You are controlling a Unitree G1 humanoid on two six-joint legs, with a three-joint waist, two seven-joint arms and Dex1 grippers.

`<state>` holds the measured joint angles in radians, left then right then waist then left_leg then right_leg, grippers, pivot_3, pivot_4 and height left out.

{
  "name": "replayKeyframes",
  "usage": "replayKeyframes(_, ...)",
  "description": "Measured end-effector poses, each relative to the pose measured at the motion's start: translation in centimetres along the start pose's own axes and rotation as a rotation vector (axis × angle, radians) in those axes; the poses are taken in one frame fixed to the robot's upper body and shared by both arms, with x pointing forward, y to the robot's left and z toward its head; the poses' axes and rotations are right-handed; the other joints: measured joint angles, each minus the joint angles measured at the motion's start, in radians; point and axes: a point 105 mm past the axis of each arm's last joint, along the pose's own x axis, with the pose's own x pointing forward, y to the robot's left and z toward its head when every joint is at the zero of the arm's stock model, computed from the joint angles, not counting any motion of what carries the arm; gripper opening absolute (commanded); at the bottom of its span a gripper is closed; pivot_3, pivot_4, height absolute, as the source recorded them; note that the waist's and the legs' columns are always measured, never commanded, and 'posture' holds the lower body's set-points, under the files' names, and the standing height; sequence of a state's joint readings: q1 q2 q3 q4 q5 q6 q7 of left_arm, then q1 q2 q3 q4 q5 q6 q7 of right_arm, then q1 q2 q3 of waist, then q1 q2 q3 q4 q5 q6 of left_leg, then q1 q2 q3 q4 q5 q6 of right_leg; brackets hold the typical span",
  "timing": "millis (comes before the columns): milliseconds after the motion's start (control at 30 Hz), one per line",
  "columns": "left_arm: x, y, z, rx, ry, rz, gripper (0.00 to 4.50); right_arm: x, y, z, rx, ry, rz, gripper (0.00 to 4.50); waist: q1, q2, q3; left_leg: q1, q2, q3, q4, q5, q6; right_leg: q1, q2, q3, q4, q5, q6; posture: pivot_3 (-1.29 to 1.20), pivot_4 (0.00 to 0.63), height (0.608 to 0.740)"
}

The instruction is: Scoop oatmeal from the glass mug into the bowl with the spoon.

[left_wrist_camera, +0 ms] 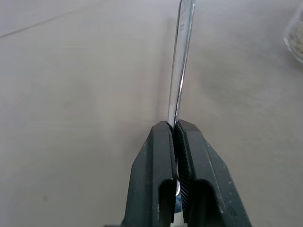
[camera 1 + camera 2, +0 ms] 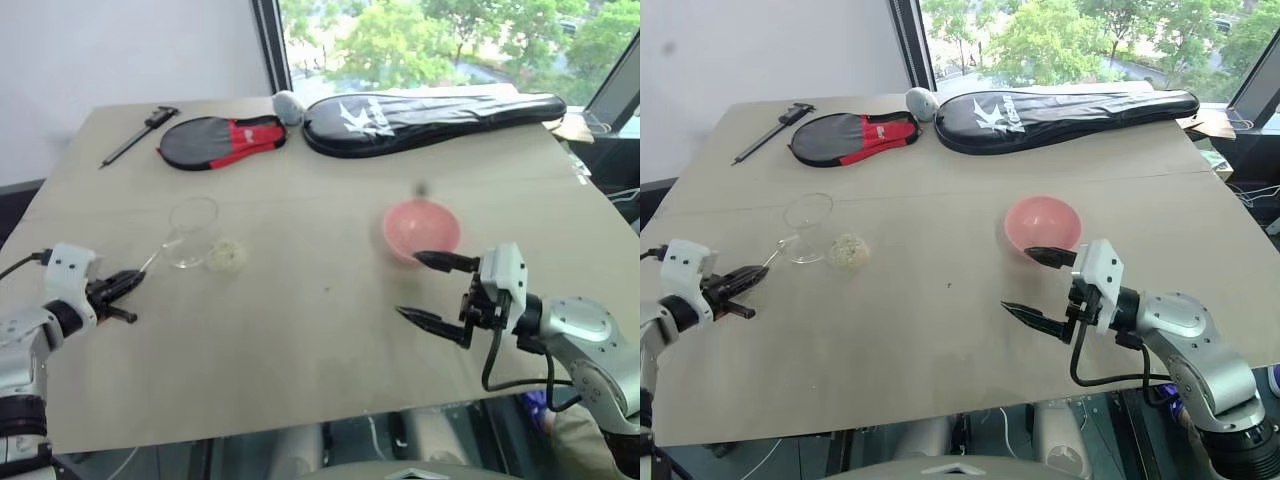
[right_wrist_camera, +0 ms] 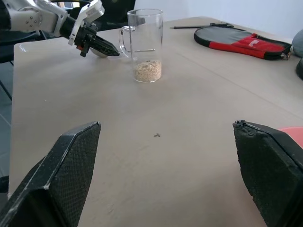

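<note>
The left pincer (image 2: 128,281) was clamped on the spoon (image 1: 180,80) handle's near end — its long axis ran from there far and right toward the glass mug (image 2: 190,232) at the surface's (image 2: 300,330) left. The right pincer (image 2: 432,290) stood spread wide, just near of the bowl (image 2: 421,229).

I see a salmon-pink bowl (image 2: 421,229), clear mug (image 2: 190,232), cream-beige oatmeal (image 3: 147,70), shiny silver spoon (image 1: 180,71), tan worktop (image 2: 300,320), black fingers (image 1: 156,189), and black-and-red cover (image 2: 222,140) upper left of the frame.
</note>
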<state>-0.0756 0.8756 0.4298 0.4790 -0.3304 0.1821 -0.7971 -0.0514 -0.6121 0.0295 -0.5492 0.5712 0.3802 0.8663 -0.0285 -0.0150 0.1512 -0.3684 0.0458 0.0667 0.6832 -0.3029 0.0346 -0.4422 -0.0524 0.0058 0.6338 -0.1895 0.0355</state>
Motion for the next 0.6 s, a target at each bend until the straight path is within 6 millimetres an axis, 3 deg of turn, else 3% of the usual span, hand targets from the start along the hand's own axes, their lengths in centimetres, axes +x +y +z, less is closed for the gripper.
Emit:
replayKeyframes(133, -1.1, 1.3, 0.3, -0.046, -0.082, 0.177, 0.06, 0.1, -0.2, 0.1, -0.001, -0.002, 0.007, 4.50, -0.002, -0.008, 0.003, 0.000, 0.001, 0.001, 0.000, 0.000, 0.000, 0.000, 0.000, 0.001, 0.001, 0.000, 0.000, 0.00, 0.150, 0.740)
replayKeyframes(200, -1.9, 1.9, 1.8, -0.064, -0.168, 0.265, 0.06, 0.2, -0.5, 0.4, -0.003, -0.011, 0.008, 4.50, 0.002, -0.018, 0.005, 0.000, 0.001, -0.001, 0.001, 0.000, 0.000, 0.000, 0.000, 0.000, 0.002, 0.000, -0.001, 0.00, 0.150, 0.740)
replayKeyframes(367, -4.2, 2.0, 10.4, -0.010, -0.483, 0.375, 0.06, 1.2, -1.8, 2.1, 0.016, -0.076, 0.000, 4.50, 0.026, -0.028, 0.007, -0.002, 0.002, -0.003, 0.002, 0.000, -0.001, 0.000, -0.003, -0.003, 0.001, 0.001, -0.003, 0.00, 0.150, 0.740)
replayKeyframes(467, -5.4, 0.9, 16.0, 0.043, -0.662, 0.396, 0.06, 1.8, -3.4, 3.2, 0.062, -0.100, -0.062, 4.50, 0.034, -0.028, 0.008, -0.004, -0.001, -0.003, 0.002, 0.000, -0.001, -0.001, -0.003, -0.003, -0.001, 0.002, -0.003, 0.00, 0.150, 0.740)
replayKeyframes(567, -6.2, -1.4, 21.4, 0.162, -0.800, 0.363, 0.06, 2.9, -5.7, 5.9, 0.095, -0.164, -0.163, 4.50, 0.036, -0.027, 0.009, -0.006, -0.001, -0.003, 0.002, 0.001, -0.002, -0.002, -0.002, -0.003, -0.001, 0.003, -0.002, 0.00, 0.150, 0.740)
replayKeyframes(600, -6.3, -1.9, 22.1, 0.186, -0.813, 0.353, 0.06, 3.0, -5.9, 6.4, 0.097, -0.172, -0.177, 4.50, 0.036, -0.026, 0.009, -0.008, -0.001, -0.003, 0.002, 0.001, -0.003, -0.004, -0.001, -0.004, -0.001, 0.004, -0.001, 0.00, 0.150, 0.740)
